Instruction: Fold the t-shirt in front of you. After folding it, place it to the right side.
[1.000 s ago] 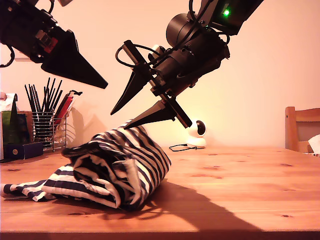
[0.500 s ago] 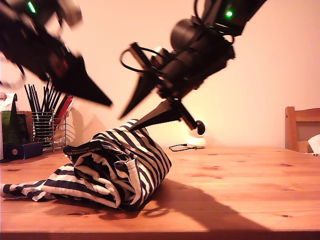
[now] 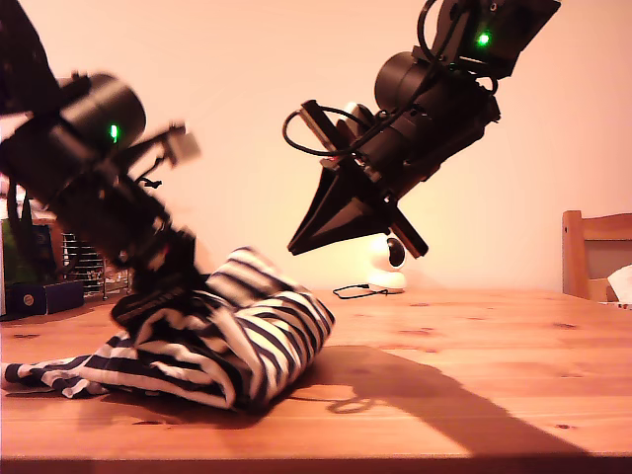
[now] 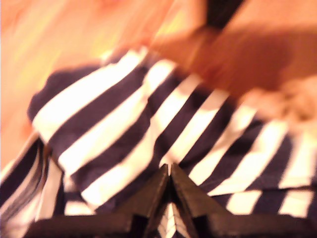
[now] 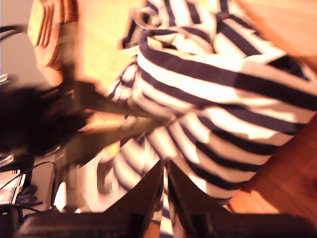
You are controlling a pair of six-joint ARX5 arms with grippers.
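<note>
my first gripper (image 3: 163,281) pinches the t-shirt (image 3: 247,341); my second gripper (image 3: 341,222) hovers clenched.

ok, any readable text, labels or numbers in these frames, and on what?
None readable.
The t-shirt shows only stripes; no lettering can be made out in any view.
The blue box at the exterior view's left bears a small mark, too small to read.
The arms show green lights only, no legible markings.
</note>
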